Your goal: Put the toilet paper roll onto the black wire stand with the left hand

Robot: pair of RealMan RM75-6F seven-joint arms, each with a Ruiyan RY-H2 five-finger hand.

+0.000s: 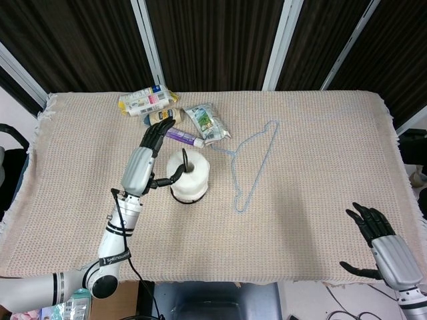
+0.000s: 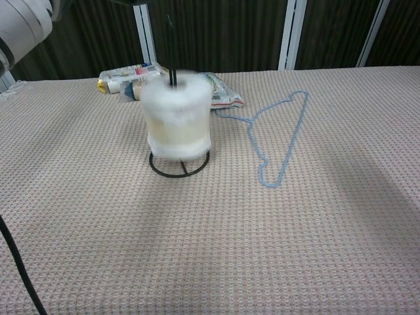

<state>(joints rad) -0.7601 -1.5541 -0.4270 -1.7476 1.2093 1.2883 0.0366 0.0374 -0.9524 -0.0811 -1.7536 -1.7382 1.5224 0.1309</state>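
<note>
While fingers spread — left hand (image 1: 148,155): holds nothing, just left of the roll.
Toilet paper roll (image 2: 178,117): upright on the black wire stand (image 2: 178,168), post through its core, blurred.
Right hand (image 1: 381,238): fingers apart, at the counter (image 1: 313,187) edge.

Both arms are silver-grey tubes with black joint rings. The left hand (image 1: 148,155) and right hand (image 1: 381,241) have grey metallic backs and black fingers. Thin black cable runs along the left forearm.
</note>
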